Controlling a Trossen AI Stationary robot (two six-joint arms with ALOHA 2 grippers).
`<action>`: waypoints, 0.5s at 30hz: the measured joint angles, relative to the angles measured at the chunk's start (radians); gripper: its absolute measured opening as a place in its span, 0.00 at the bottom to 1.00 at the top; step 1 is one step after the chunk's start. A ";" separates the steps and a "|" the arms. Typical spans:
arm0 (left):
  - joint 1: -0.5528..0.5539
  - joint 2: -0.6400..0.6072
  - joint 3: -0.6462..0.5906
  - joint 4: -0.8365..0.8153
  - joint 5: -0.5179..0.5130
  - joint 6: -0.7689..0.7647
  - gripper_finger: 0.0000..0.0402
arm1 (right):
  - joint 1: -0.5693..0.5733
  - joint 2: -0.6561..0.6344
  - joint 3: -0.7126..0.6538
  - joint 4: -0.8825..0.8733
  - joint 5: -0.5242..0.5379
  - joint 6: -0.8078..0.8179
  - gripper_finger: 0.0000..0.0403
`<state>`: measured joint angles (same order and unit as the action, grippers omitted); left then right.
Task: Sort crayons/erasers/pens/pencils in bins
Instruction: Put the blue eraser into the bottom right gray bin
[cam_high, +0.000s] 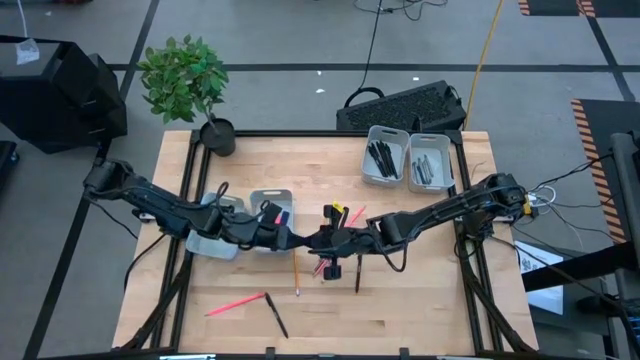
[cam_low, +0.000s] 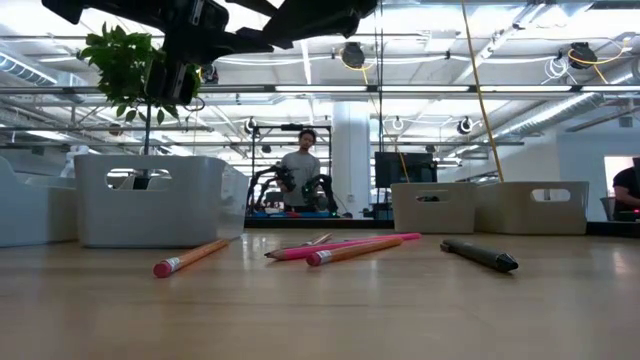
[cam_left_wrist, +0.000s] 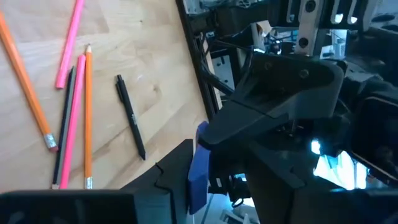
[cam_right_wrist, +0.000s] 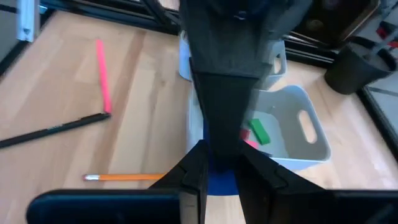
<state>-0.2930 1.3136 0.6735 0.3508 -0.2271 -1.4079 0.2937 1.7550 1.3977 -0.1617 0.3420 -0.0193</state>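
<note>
- The left gripper (cam_high: 298, 240) and the right gripper (cam_high: 338, 240) are met tip to tip at the middle of the table (cam_high: 420, 300) in the high view, each arm reaching in from its own side.
- A blue eraser (cam_right_wrist: 221, 182) is seen at the bottom centre of the right wrist view, clamped between the right gripper's two fingers (cam_right_wrist: 193, 177).
- The left gripper is pressed down onto the same eraser from the top of that frame; whether its jaws are apart or together cannot be told.
- In the left wrist view the blue eraser (cam_left_wrist: 198, 168) is shown upright at lower centre.
- One pair of bins (cam_high: 268, 196) is placed left of centre, partly covered by the left arm.
- A green eraser (cam_right_wrist: 260, 132) is found inside one of these bins, right of centre in the right wrist view.
- The other pair of bins (cam_high: 408, 137) is set at the upper right of the table, with black pens (cam_high: 384, 158) inside.
- A pink pencil (cam_high: 235, 303) and a loose black pen (cam_high: 275, 315) are laid at the lower left of the table.
- An orange pencil (cam_high: 296, 275) is laid just below the grippers, with another black pen (cam_high: 358, 272) to its right.
- A potted plant (cam_high: 185, 75) is stood at the table's upper left corner.
- A person (cam_low: 300, 165) is seen far behind the table in the low view.
</note>
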 joint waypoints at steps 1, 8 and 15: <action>0.000 0.000 0.000 0.000 0.000 0.001 0.35 | 0.000 0.000 0.000 -0.001 0.000 0.004 0.14; -0.001 0.000 0.001 0.015 0.003 0.023 0.35 | 0.007 -0.006 0.000 0.008 0.003 0.007 0.14; 0.001 -0.001 0.002 0.021 0.012 0.063 0.25 | 0.007 -0.010 0.000 0.017 0.018 0.006 0.14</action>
<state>-0.2924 1.3128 0.6750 0.3714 -0.2152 -1.3449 0.3012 1.7451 1.3979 -0.1448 0.3601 -0.0130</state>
